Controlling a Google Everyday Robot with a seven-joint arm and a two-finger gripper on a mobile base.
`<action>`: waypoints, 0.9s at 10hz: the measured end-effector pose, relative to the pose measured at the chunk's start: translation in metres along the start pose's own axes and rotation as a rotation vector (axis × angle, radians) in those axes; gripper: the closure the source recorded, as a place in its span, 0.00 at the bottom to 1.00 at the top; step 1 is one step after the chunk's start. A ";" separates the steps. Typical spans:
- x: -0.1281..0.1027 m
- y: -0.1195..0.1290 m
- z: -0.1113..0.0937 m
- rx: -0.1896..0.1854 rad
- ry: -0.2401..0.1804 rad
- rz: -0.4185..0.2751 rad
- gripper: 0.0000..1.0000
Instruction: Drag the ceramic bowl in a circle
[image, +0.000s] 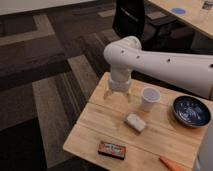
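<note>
Striped grey carpet all round, small wooden desk (97, 125) in middle. Claw (118, 98) hangs over desk's far corner, spread wide, holding nothing. Ceramic bowl (191, 111) sits at opposite end, well apart from claw, white cup (149, 99) between them (awkward spot). Dragging not begun, by look of it: reach, contact, whole circle left.

Blue ceramic bowl (191, 111), upright, gripper (118, 96) well apart
</note>
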 end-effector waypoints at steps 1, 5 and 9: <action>0.000 0.002 0.000 0.000 0.001 -0.004 0.35; 0.001 -0.005 0.000 0.002 0.004 0.017 0.35; 0.008 -0.112 -0.024 -0.031 0.009 0.216 0.35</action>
